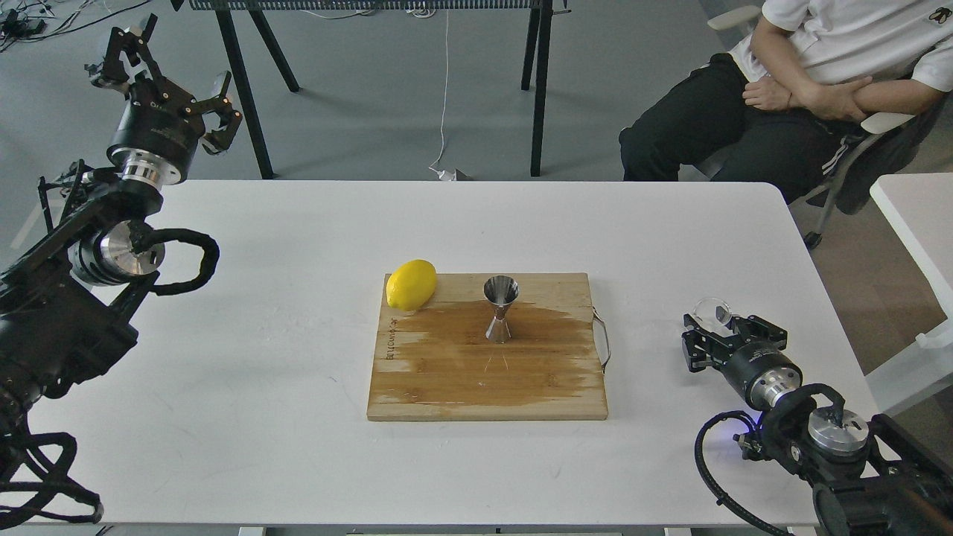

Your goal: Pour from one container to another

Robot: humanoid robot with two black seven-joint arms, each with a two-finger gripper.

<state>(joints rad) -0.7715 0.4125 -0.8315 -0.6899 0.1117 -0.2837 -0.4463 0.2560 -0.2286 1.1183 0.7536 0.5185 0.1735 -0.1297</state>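
The steel jigger [500,309] stands upright near the middle of the wooden cutting board [447,387], on a dark wet patch. A yellow lemon [411,284] lies at the board's far left corner. The clear glass cup [712,311] rests on the white table to the right of the board, and my right gripper [716,329] sits around it with its fingers on either side. My left gripper [179,71] is raised high at the far left, beyond the table's back edge, open and holding nothing.
The white table [260,313] carries the board, which has a metal handle [601,339] on its right side. A seated person [789,97] is at the back right. Black table legs [537,89] stand behind. Another white table [916,216] lies to the right.
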